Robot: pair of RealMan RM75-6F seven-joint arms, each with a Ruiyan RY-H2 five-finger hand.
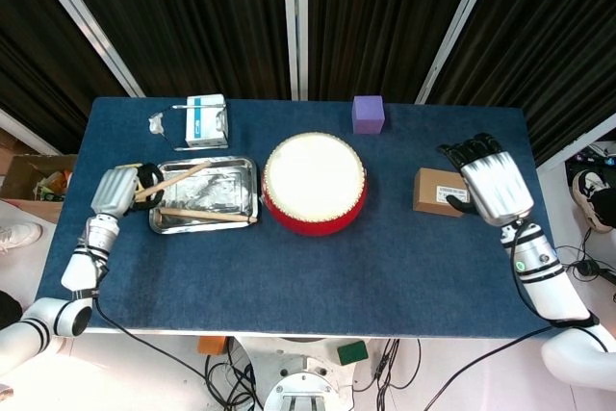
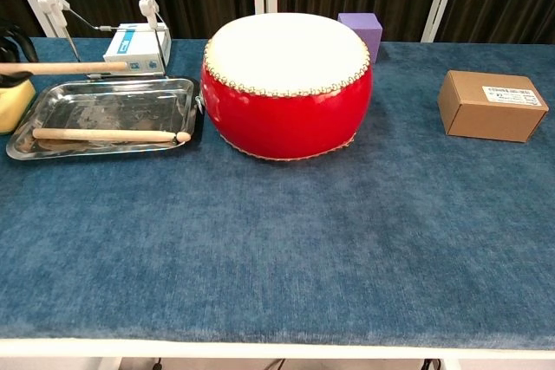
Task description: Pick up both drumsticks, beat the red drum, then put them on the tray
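Note:
The red drum (image 1: 315,183) (image 2: 286,101) with its white skin stands mid-table. My left hand (image 1: 117,190) (image 2: 12,48) grips one drumstick (image 1: 176,178) (image 2: 65,68) at the tray's left end, and the stick points right, low over the tray. The second drumstick (image 1: 207,216) (image 2: 108,135) lies along the front of the metal tray (image 1: 243,168) (image 2: 104,85). My right hand (image 1: 493,187) is open with its fingers spread and holds nothing. It hovers at the right edge of the cardboard box and shows only in the head view.
A cardboard box (image 1: 435,190) (image 2: 490,106) sits right of the drum. A purple cube (image 1: 368,113) (image 2: 362,28) is behind it. A white-and-blue box (image 1: 205,120) (image 2: 137,48) with a metal clip stands behind the tray. A yellow sponge (image 2: 12,103) lies left of the tray.

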